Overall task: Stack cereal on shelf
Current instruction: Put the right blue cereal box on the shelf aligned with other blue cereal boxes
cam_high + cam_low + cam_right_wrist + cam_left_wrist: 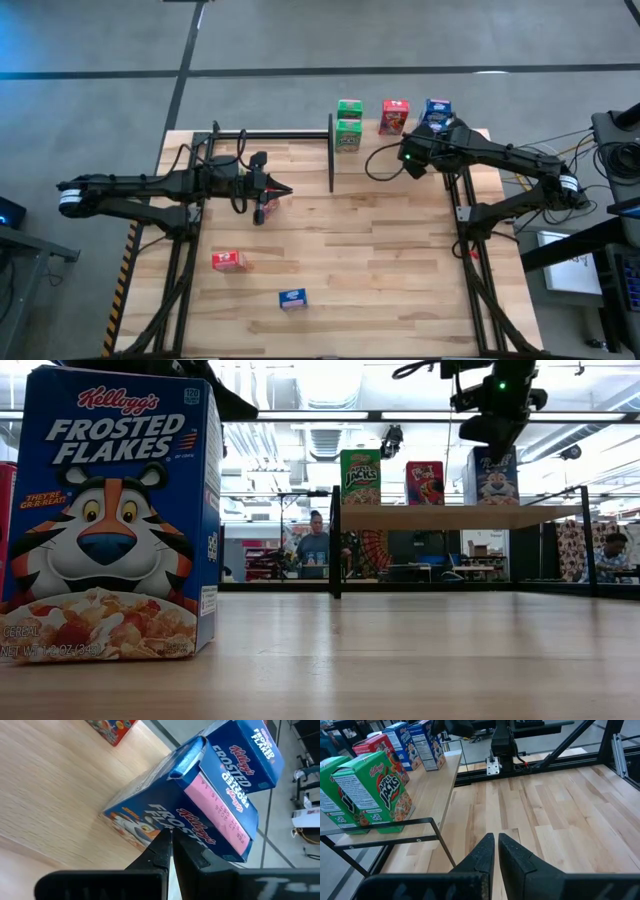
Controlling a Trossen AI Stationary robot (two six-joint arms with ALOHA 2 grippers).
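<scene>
On the raised shelf (450, 517) at the table's far side stand two green cereal boxes (370, 790), a red one (425, 482) and two blue ones (250, 750). My right gripper (170, 840) is shut and slants down at the nearer blue box (150, 810), just over it in the low view. Out over the table's left middle, my left gripper (495, 847) is shut and holds nothing. A red box (228, 261) and a blue box (292, 298) stand on the tabletop near the front, and another red box (266, 206) lies under the left arm. My right gripper's shut fingertips (162, 842) stand at the nearer blue box's printed front face (150, 822), close under the pink strip on its top (220, 815), coming slanting from above. I cannot tell whether they touch it. The box rests on the shelf.
Black posts (331, 150) and a black rail (270, 134) bound the shelf's left end. Cables (380, 160) loop near the right arm. The bare plank tabletop (380, 240) spreads between the arms. People sit in the room behind the table (315, 545).
</scene>
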